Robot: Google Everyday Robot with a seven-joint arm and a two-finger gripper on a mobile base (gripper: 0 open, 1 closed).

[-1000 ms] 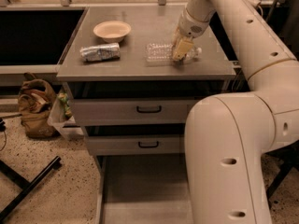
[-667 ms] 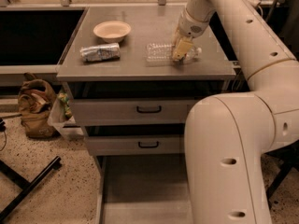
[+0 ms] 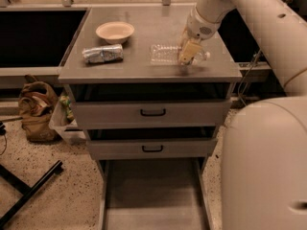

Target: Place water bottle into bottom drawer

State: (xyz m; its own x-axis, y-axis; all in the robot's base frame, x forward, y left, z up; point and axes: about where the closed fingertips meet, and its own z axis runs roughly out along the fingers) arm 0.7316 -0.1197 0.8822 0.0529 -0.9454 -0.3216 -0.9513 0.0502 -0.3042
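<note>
The water bottle (image 3: 165,54) is held on its side just above the grey cabinet top (image 3: 144,71), clear and ribbed, with its white cap (image 3: 206,56) pointing right. My gripper (image 3: 188,55) hangs down from the white arm and sits right at the bottle's cap end, holding it. The bottom drawer (image 3: 152,195) is pulled out at the foot of the cabinet, with a flat grey floor and thin side rails, and nothing in it.
A beige bowl (image 3: 115,31) and a silvery snack packet (image 3: 102,54) lie left on the cabinet top. Two shallower drawers with black handles (image 3: 153,112) (image 3: 152,149) sit above. My white arm body (image 3: 264,166) fills the lower right. A brown bag (image 3: 36,110) and black stand leg (image 3: 26,195) are on the floor left.
</note>
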